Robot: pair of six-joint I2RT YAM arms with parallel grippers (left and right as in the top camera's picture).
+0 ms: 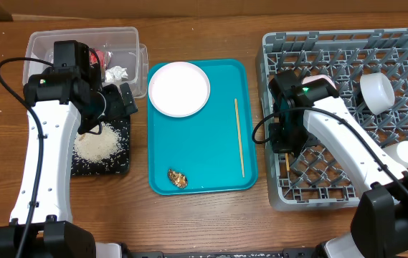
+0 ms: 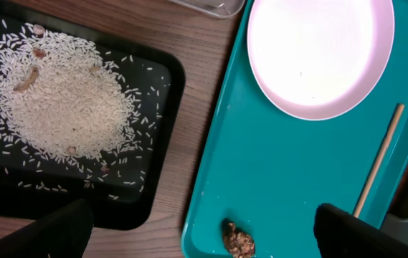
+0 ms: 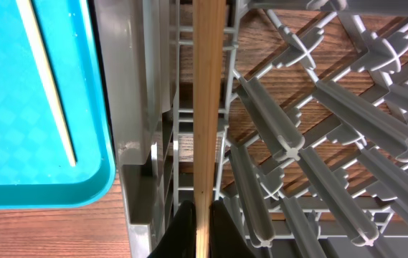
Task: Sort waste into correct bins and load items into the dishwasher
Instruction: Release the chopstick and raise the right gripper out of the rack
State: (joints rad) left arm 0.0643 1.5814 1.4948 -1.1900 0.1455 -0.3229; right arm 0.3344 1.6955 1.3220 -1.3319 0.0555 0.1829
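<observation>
While the right gripper [image 3: 200,231] is clamped shut on one thin wooden chopstick [image 3: 205,107], that stick sits just inside the left wall of the large square grey plastic dish rack [image 3: 135,107]. Its long axis runs parallel to the wall, over the lattice base.

Can't tell whether its far tip touches the lattice or hangs above it. Overhead shows only a short end sticking out of the gripper. My read: the step in hand is dropping this stick in the rack. Risk: it could slip through a lattice gap.

The second wooden chopstick [image 1: 239,136] lies on the teal plastic serving tray [image 1: 211,154], near its right edge and parallel to it. It's just left of the rack, so the right arm is nearer.

The left gripper [image 2: 204,233] is spread wide and holds nothing. It hovers over the seam between the flat black rectangular tray [image 2: 157,136] and the teal tray. The small brown food scrap [image 2: 238,240] lies on the teal tray, between its fingertips in the wrist view, so the left arm is nearer to that.

The loose white rice [image 2: 64,107] is piled on the black tray. The large round white plate [image 1: 179,87] is on the teal tray's far left.

The left arm covers much of the clear rectangular plastic tub [image 1: 46,43]. Bits of the crumpled red wrapper [image 1: 105,54] and crumpled white tissue [image 1: 117,72] show inside. Two white vessels sit at the rack's right; can't tell cup from bowl.
</observation>
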